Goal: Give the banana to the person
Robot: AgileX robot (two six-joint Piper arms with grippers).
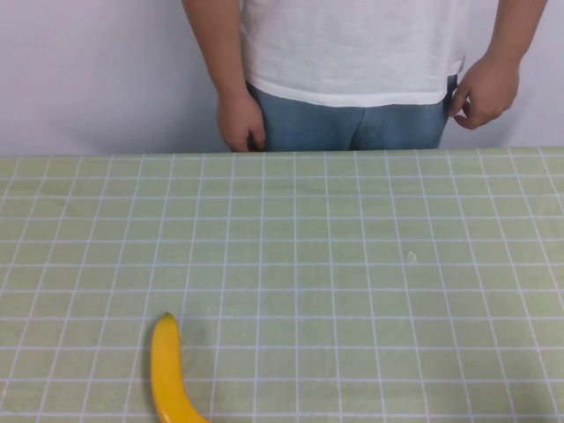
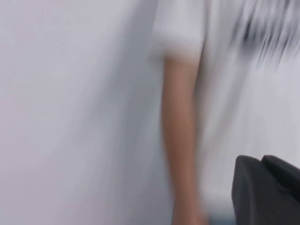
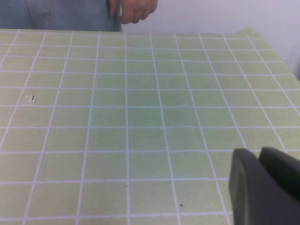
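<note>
The banana (image 1: 167, 370) lies on the green checked table (image 1: 352, 264) at the near left edge, bright yellow, its near end cut off by the frame. The person (image 1: 352, 53) stands behind the far edge in a white T-shirt and blue jeans, both hands hanging at the hips. Neither gripper shows in the high view. My left gripper (image 2: 260, 159) is shut and empty, raised off the table and facing the person's bare arm (image 2: 180, 140). My right gripper (image 3: 258, 152) is shut and empty, low over the table's right part, with the person's hand (image 3: 133, 9) far ahead.
The table's right edge (image 3: 290, 61) and the white wall (image 1: 88, 70) behind the person are in view. A small speck (image 1: 411, 256) lies on the cloth right of centre.
</note>
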